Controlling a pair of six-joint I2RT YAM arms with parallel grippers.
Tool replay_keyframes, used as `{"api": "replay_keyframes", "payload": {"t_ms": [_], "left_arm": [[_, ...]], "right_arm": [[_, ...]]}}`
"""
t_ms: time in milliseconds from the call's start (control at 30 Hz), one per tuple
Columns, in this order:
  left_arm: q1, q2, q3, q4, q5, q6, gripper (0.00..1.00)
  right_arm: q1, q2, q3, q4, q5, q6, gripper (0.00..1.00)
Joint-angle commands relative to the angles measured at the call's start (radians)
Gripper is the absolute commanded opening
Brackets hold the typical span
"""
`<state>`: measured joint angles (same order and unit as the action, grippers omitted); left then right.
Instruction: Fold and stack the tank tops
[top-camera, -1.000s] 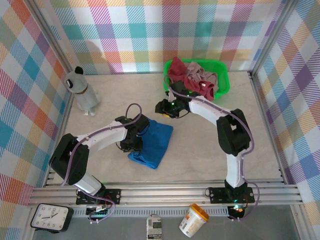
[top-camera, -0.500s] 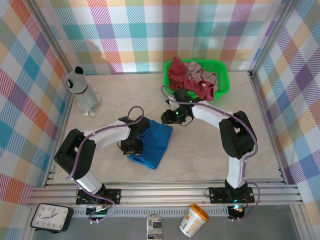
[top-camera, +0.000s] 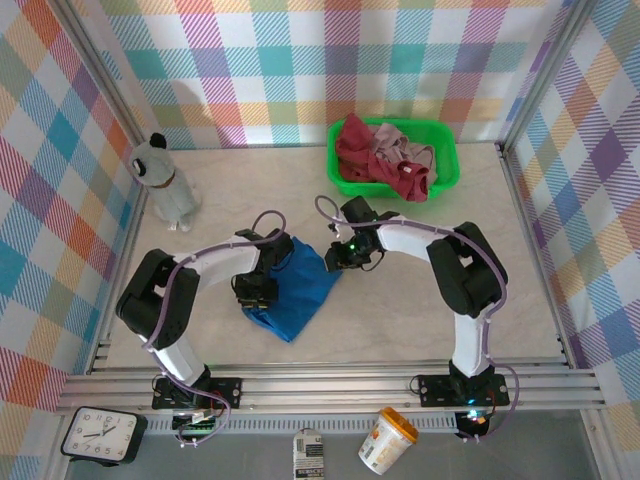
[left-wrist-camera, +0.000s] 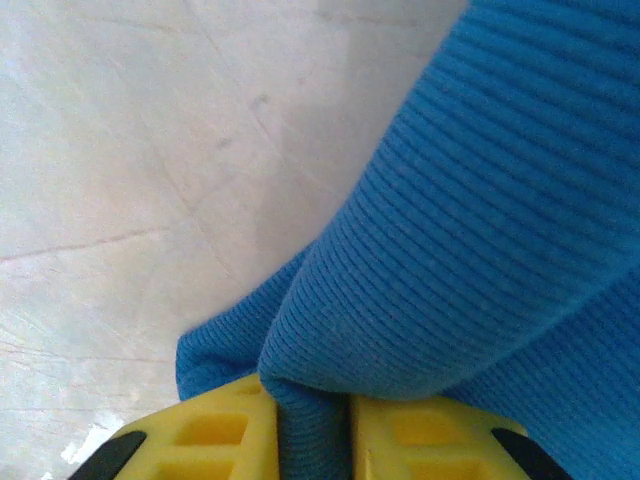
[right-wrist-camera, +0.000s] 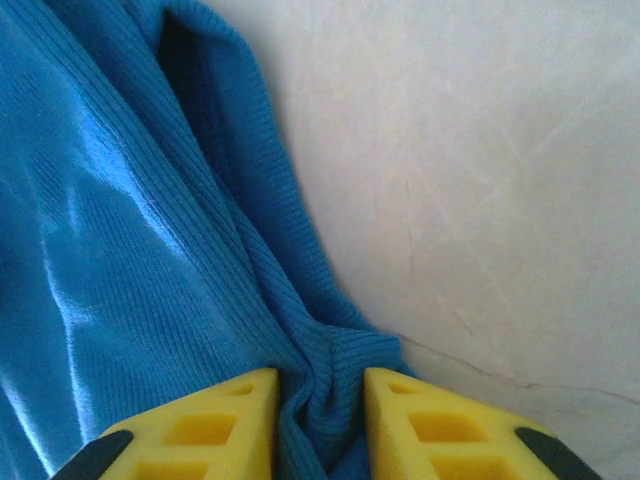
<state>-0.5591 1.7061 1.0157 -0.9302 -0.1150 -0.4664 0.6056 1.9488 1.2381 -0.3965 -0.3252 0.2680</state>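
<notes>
Both grippers closed in since earlier frame. I see left gripper (left-wrist-camera: 313, 410) pinching blue tank top (top-camera: 298, 295) at left edge, right gripper (right-wrist-camera: 320, 385) clamping upper-right corner; cloth mid-table (top-camera: 500, 300). Risk: shallow pinch slips on lift, fold skews.

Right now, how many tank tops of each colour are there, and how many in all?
blue tank top: 1
dark red tank top: 1, in the green basket
pale pink tank top: 1, in the same basket
Total: 3
</notes>
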Motion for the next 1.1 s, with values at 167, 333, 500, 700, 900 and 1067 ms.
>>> {"api": "replay_keyframes", "payload": {"t_ms": [167, 333, 500, 700, 900, 1067], "left_arm": [[0.109, 0.166, 0.114, 0.021, -0.106, 0.217, 0.2], [0.142, 0.274, 0.258, 0.009, -0.144, 0.342, 0.26], [0.159, 0.339, 0.409, -0.051, -0.167, 0.424, 0.35], [0.168, 0.3, 0.536, -0.167, -0.138, 0.414, 0.44], [0.176, 0.183, 0.523, -0.247, -0.075, 0.311, 0.59], [0.215, 0.078, 0.342, -0.165, 0.056, 0.212, 0.66]], "right_arm": [[0.046, -0.069, -0.144, 0.031, -0.015, 0.046, 0.25], [0.063, -0.101, -0.155, 0.054, -0.047, 0.1, 0.25], [0.059, -0.116, -0.15, 0.045, -0.02, 0.127, 0.27], [0.038, -0.207, -0.167, 0.046, 0.053, 0.167, 0.33], [0.021, -0.24, -0.152, 0.067, 0.051, 0.203, 0.43], [0.023, -0.193, -0.104, 0.077, 0.044, 0.218, 0.53]]}}
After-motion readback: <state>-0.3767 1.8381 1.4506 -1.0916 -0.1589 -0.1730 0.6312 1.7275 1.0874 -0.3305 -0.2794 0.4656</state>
